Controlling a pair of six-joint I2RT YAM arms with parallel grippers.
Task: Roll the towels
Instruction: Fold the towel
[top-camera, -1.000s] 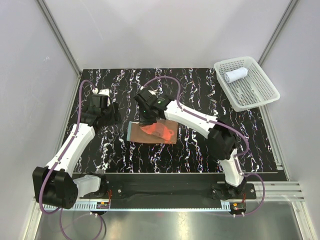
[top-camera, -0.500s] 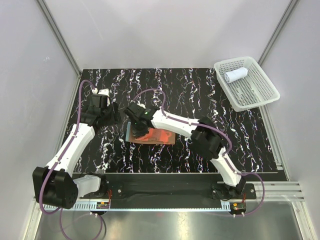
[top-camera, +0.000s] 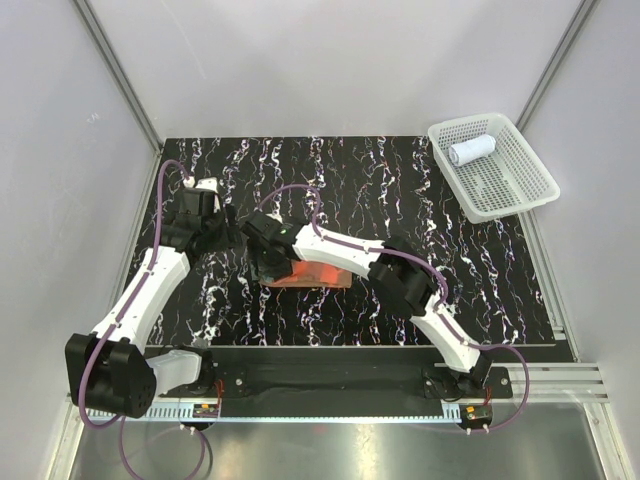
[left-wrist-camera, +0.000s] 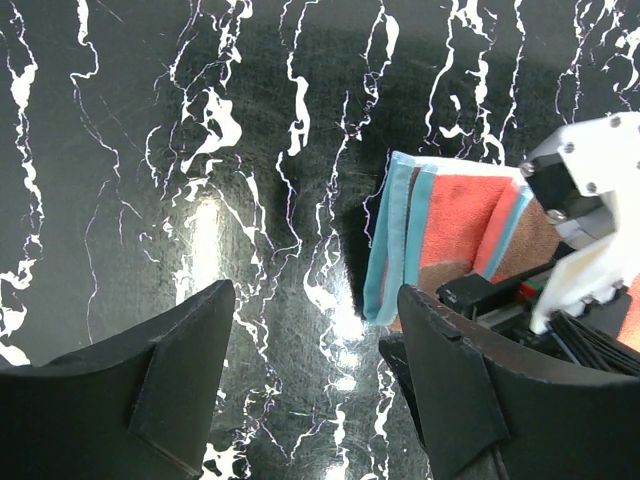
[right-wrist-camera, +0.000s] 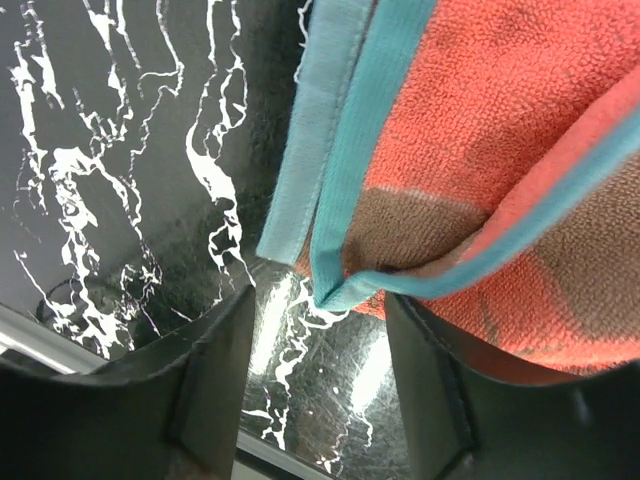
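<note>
Lying folded mid-desk, the orange-red towel has the right fingers spread apart at its left edge, clamping nothing. The left fingers hang parted just left of it. Far right of it, a rolled white towel sits in a basket.

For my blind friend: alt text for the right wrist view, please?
A folded orange-red terry towel with teal edging and brown patch lies on a black white-veined table; the right gripper hangs open over its corner.
</note>
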